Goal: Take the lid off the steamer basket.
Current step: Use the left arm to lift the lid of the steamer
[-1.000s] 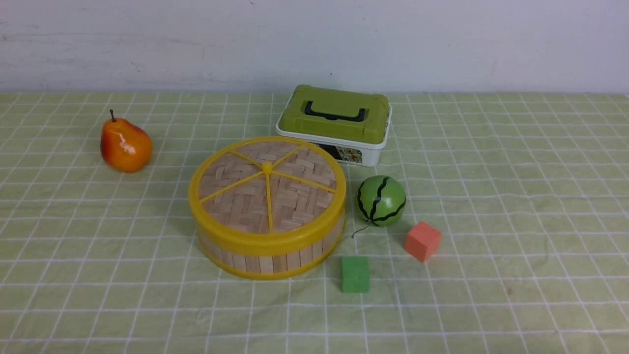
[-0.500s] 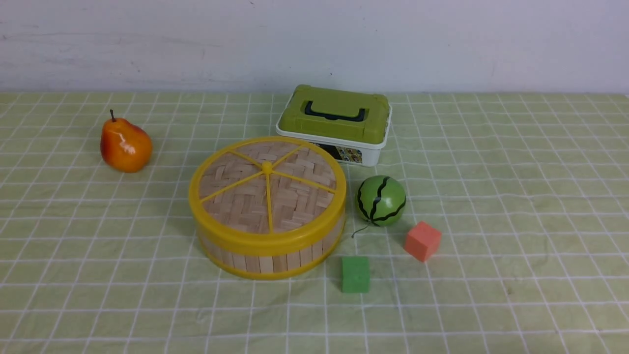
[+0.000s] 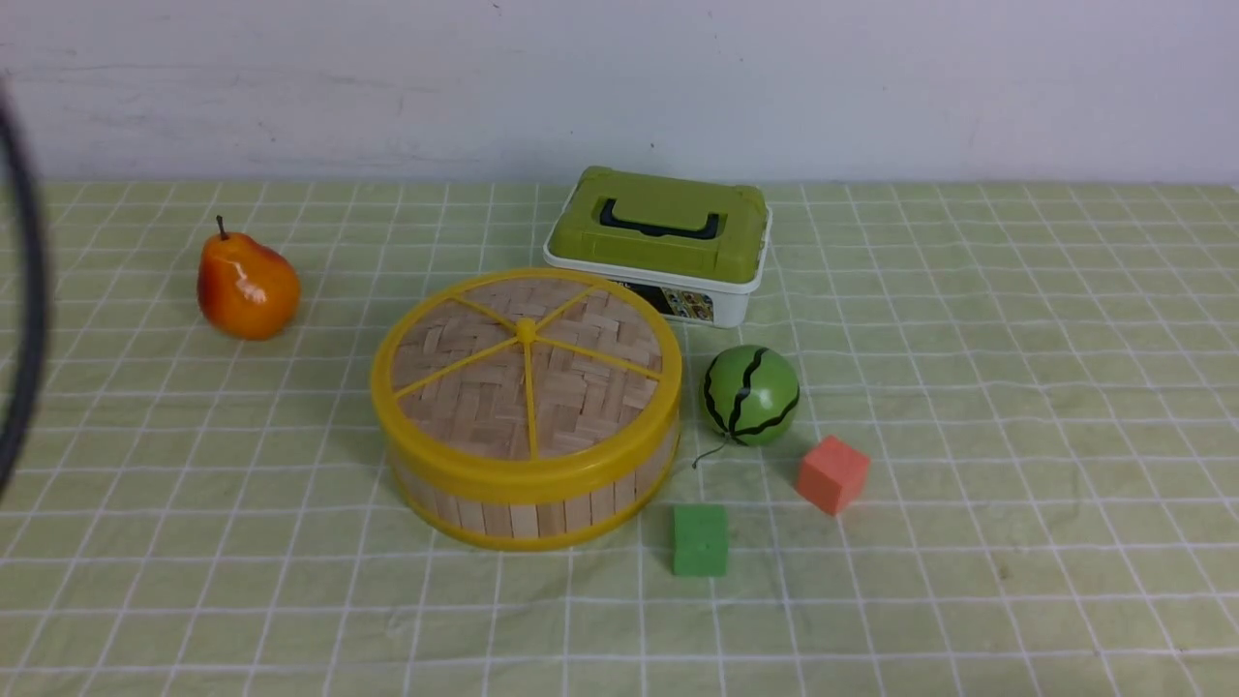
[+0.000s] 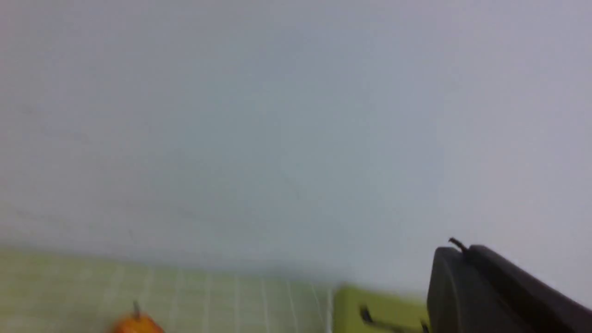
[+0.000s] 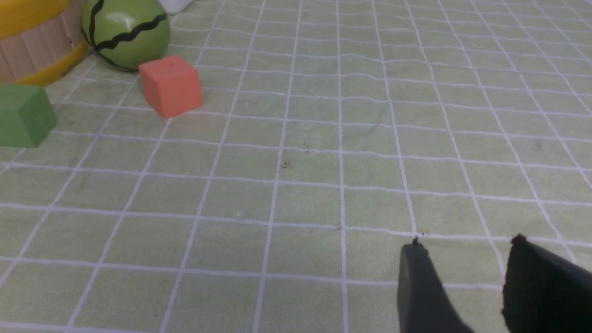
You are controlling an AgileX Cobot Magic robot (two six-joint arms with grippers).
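A pear (image 3: 247, 287) sits left on the checked surface (image 3: 968, 436); toy watermelon (image 3: 750, 395), red cube (image 3: 832, 473) and green cube (image 3: 700, 540) cluster near a green-topped box (image 3: 661, 242).

black cable (image 3: 36, 290), newly at left edge

The right end effector (image 5: 467, 241) has matte black wedge-shaped fingers (image 5: 423, 291) with nubbed tips — a thin black cable (image 3: 29, 290) too.

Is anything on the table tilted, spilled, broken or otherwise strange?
Nothing stands out. The lid sits level on the steamer basket; the pear, toy watermelon, red cube and green cube rest intact.
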